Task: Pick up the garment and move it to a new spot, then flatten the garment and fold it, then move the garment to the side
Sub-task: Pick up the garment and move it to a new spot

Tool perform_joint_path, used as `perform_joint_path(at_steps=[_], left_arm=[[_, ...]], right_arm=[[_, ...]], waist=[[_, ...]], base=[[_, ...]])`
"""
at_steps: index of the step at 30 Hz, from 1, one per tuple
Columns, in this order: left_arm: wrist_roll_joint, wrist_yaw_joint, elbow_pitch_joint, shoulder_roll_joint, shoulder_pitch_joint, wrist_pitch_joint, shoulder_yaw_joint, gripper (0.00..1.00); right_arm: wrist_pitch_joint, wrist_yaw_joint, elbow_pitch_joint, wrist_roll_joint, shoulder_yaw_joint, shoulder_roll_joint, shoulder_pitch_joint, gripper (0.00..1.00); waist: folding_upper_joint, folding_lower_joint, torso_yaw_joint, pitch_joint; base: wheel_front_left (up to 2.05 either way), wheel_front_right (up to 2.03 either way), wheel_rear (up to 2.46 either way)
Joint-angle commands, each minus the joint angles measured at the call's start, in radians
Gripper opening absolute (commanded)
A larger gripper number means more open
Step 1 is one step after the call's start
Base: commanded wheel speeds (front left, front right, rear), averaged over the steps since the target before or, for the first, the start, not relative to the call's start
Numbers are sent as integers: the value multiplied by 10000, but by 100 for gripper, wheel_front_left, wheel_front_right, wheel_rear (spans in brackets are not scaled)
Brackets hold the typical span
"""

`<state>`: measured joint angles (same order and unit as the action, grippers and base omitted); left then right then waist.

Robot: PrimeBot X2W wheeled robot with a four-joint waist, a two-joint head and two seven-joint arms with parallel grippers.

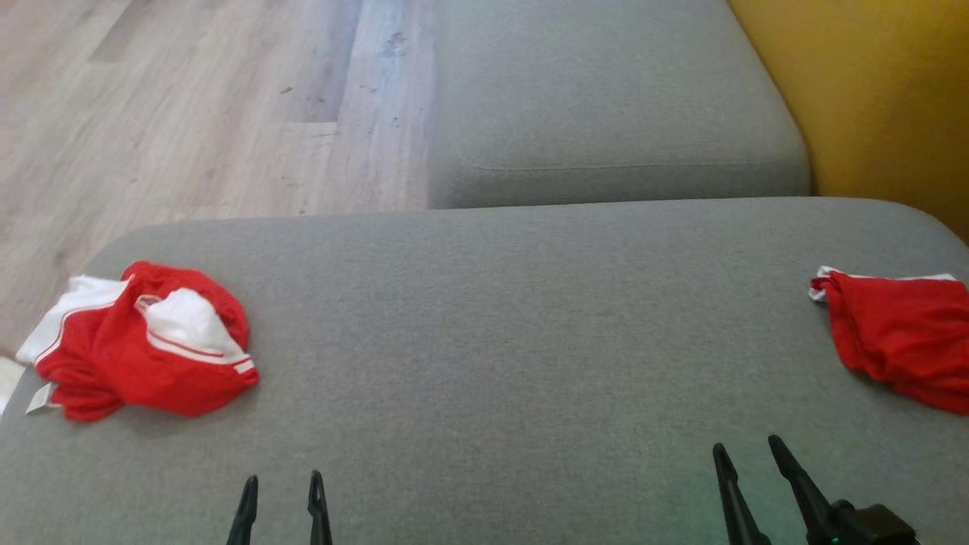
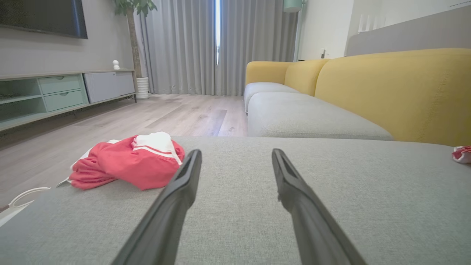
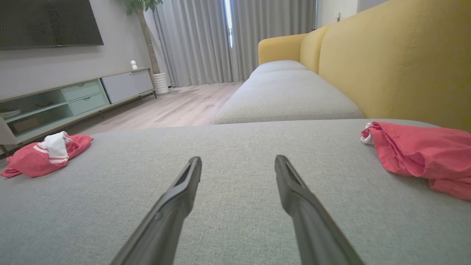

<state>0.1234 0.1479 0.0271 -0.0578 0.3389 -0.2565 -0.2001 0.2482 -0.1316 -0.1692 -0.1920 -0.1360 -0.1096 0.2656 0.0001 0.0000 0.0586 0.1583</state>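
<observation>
A crumpled red and white garment (image 1: 144, 341) lies in a heap at the left edge of the grey cushion (image 1: 500, 333); it also shows in the left wrist view as the garment (image 2: 128, 162) and in the right wrist view as the garment (image 3: 44, 154). My left gripper (image 1: 285, 484) stands open near the front edge, to the right of that heap and apart from it, with nothing between its fingers. My right gripper (image 1: 746, 450) is open too, low at the front right, holding nothing.
A second red garment (image 1: 901, 341) lies at the cushion's right edge, seen as red cloth (image 3: 419, 151) in the right wrist view. Another grey seat cushion (image 1: 606, 106) lies beyond, a yellow sofa back (image 1: 878, 83) at the right, wooden floor (image 1: 189, 106) at the left.
</observation>
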Motion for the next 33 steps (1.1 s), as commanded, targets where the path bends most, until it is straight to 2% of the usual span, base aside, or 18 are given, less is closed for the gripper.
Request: perform_joint_path(at_steps=[1,6,16,26,30,33], left_arm=[[-35,-19,-269,75,-395,-53,296,100],[-139,4,-264,75,-529,-53,298,100],[-400,-33,-397,74,-559,-53,741,100],[-217,447,-1121,75,-499,-53,856,100],[-276,420,-1132,75,-646,-53,747,100],[-412,191,-1099,18,-1089,-53,768,100]], right_arm=[[135,9,329,46,-236,-225,-305,100],[135,9,332,-3,-285,-266,-230,100],[135,9,358,-79,-437,-92,-437,100],[135,9,126,-267,-995,-607,-1241,100],[135,9,87,-290,-1053,-819,-1169,100],[135,9,141,-263,-918,-988,-984,100]], waist=[[-1,0,130,-16],[-1,0,1043,-113],[-1,0,3709,-485],[-1,0,4301,-1164],[-1,0,4448,-1356],[-1,0,4598,-1578]], base=[[0,0,0],[0,0,0],[0,0,0],[0,0,0],[0,0,0],[0,0,0]])
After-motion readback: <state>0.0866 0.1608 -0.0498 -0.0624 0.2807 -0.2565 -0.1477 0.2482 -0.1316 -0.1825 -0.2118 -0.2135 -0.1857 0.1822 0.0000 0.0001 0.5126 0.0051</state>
